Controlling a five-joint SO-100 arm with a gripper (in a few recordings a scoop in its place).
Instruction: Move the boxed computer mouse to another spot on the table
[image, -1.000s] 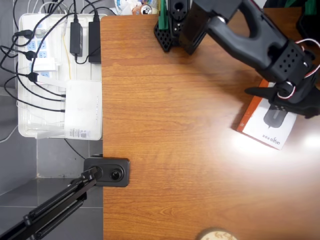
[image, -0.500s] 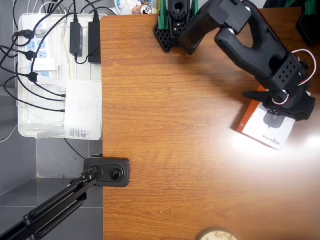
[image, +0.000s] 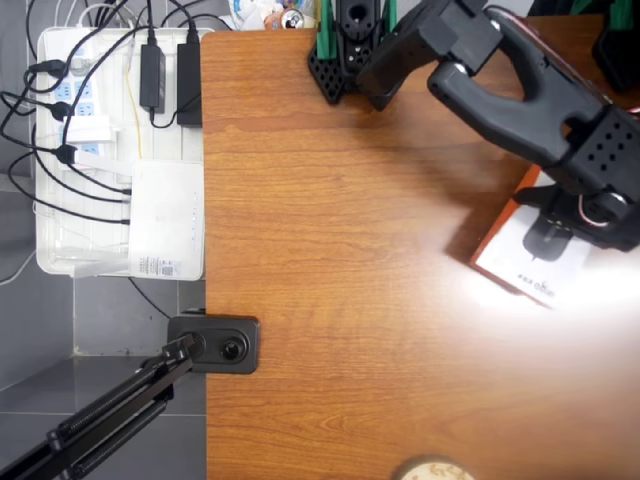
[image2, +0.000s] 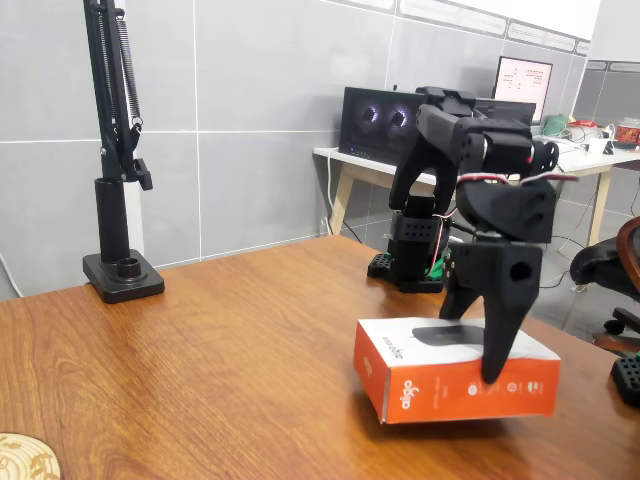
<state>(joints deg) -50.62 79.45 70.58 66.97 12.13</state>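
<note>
Risk of slip: boxed computer mouse (image2: 456, 370) appears raised at its left end in the fixed view, with a shadow beneath, so probably lifted or tilted off the worktop (image2: 200, 360). Grip taken across the box near its middle, somewhat off centre, as judged from the overhead view; moderate unsupported overhang likely to twist or droop out of the fingers during travel. Smooth cardboard faces add to that risk. Sudden swing likely to drop the box close to the right worktop edge.

Pincer (image2: 478, 345): closed down on the box, one finger (image2: 500, 330) over the near orange side, the other behind. Located at right of worktop in overhead view (image: 535, 250).
</note>
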